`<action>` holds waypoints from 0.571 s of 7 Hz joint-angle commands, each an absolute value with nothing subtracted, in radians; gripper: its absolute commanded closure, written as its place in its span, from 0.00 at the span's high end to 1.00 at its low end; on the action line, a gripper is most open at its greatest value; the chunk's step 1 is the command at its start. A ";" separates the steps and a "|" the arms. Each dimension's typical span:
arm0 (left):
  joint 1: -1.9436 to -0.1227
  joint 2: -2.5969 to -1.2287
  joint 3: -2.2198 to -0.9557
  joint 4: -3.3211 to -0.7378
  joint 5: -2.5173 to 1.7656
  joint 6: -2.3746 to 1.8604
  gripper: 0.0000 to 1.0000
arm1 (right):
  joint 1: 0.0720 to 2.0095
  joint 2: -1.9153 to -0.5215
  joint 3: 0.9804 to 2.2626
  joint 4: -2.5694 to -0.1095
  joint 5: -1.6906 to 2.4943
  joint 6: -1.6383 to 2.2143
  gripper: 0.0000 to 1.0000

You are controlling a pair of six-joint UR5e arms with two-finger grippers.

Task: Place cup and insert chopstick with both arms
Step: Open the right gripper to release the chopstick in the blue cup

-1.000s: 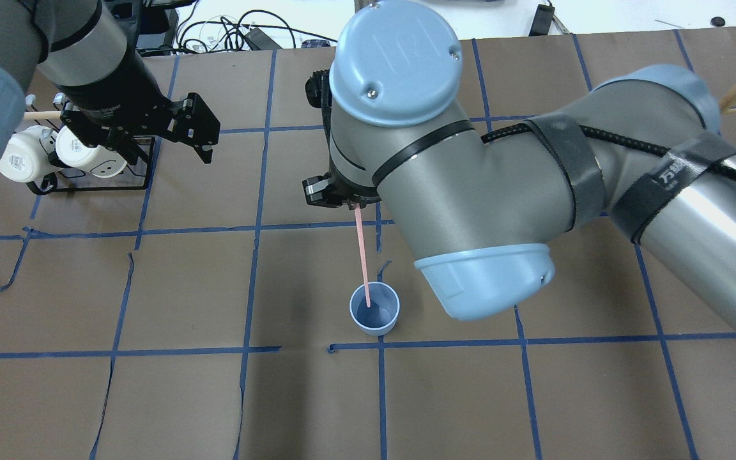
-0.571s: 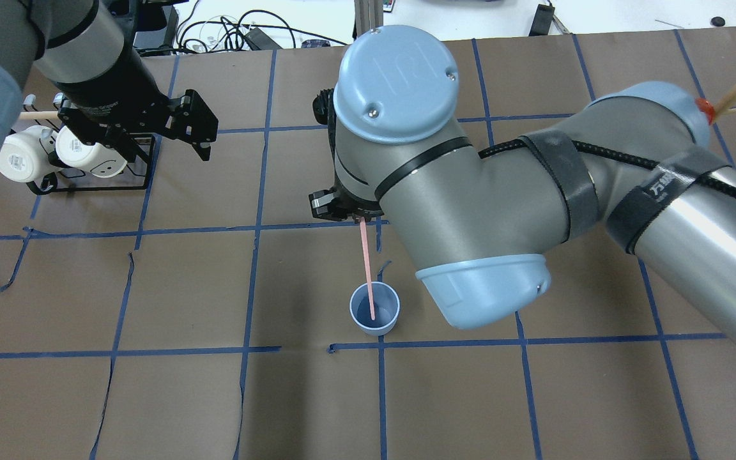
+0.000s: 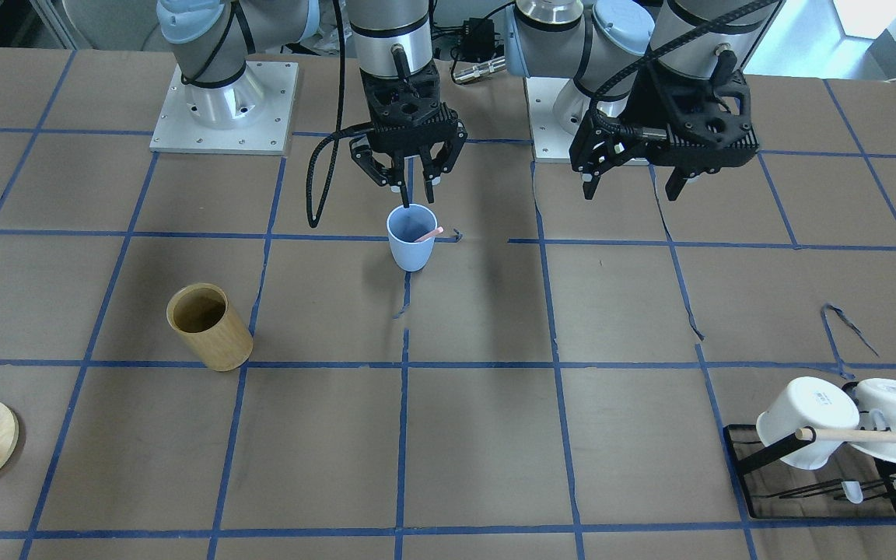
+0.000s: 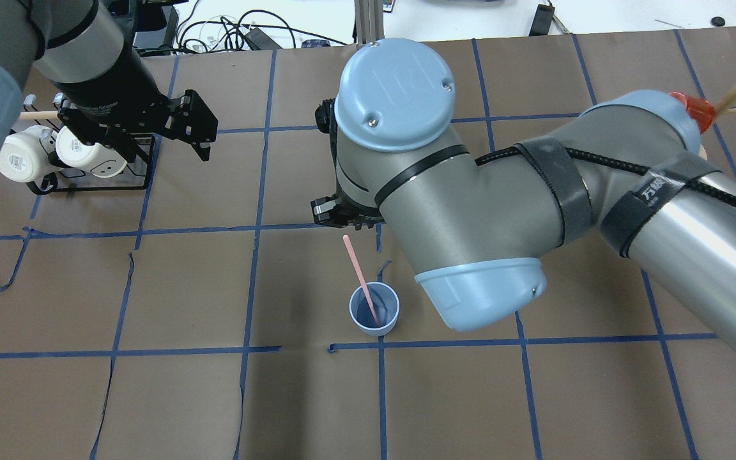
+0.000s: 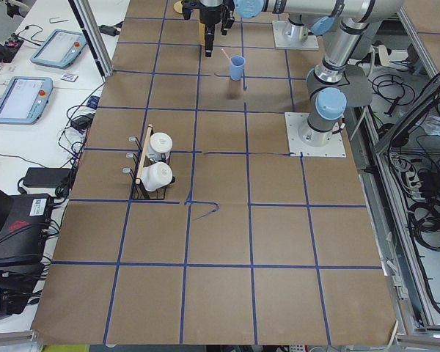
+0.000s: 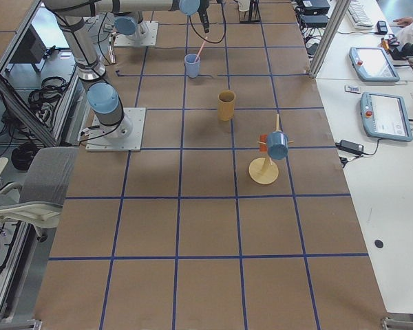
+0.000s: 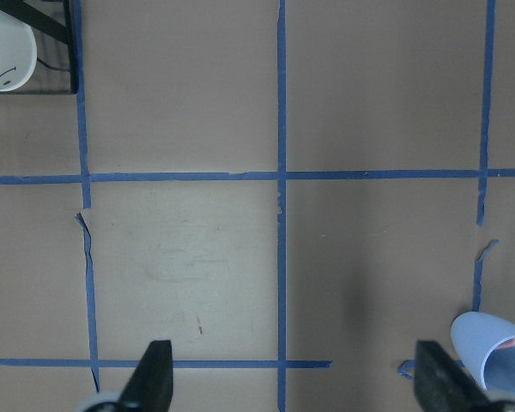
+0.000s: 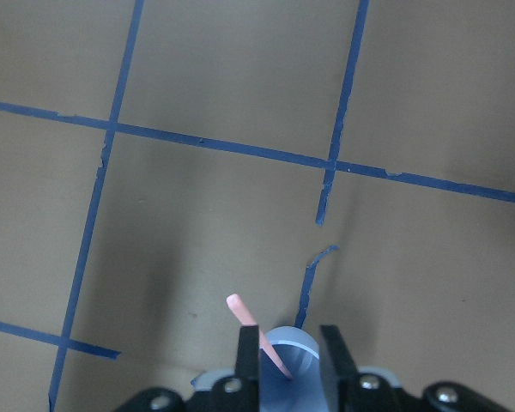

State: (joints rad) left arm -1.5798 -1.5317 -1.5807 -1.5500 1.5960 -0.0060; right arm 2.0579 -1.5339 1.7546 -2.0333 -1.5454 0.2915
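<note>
Status: both parts of the task appear complete. The cup (image 3: pixel 411 243) stands upright on the table (image 3: pixel 495 451), near the middle of the work area, on a crossing of the blue tape lines. The chopstick (image 4: pixel 360 276) is inside the cup. Its lower end rests on the cup floor, its shaft leans on the rim, and its upper end projects well above the cup, tilted toward the robot's left. The right gripper (image 3: pixel 410 187) hangs directly above the cup with its jaws moderately apart and nothing between them. In the overhead view a clear gap separates the chopstick tip from the fingers, so the chopstick is free of the gripper. The left gripper (image 3: pixel 630 193) hangs over bare table on the robot's left, well apart from the cup, with its jaws spread wide and empty. Its wrist view shows the cup rim at the lower right corner. Remaining work, as judged: withdraw the right arm upward without brushing the projecting chopstick end, since a sideways knock could tip the cup. No further grasp appears necessary.
</note>
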 commanded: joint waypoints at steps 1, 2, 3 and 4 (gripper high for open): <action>-1.582 -1.531 -1.580 -1.551 1.594 -0.006 1.00 | 2.034 -1.554 1.733 -1.946 -1.533 0.290 1.00; -1.585 -1.534 -1.578 -1.549 1.595 -0.009 1.00 | 2.011 -1.554 1.715 -1.871 -1.532 0.288 1.00; -1.585 -1.531 -1.578 -1.549 1.595 -0.012 1.00 | 1.976 -1.554 1.683 -1.786 -1.531 0.288 1.00; -1.585 -1.531 -1.580 -1.549 1.595 -0.014 1.00 | 1.915 -1.554 1.666 -1.691 -1.522 0.288 1.00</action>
State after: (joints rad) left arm -1.5840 -1.5317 -1.5790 -1.5495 1.5952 -0.0113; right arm 1.9763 -1.5534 1.6919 -1.8021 -1.5297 0.2886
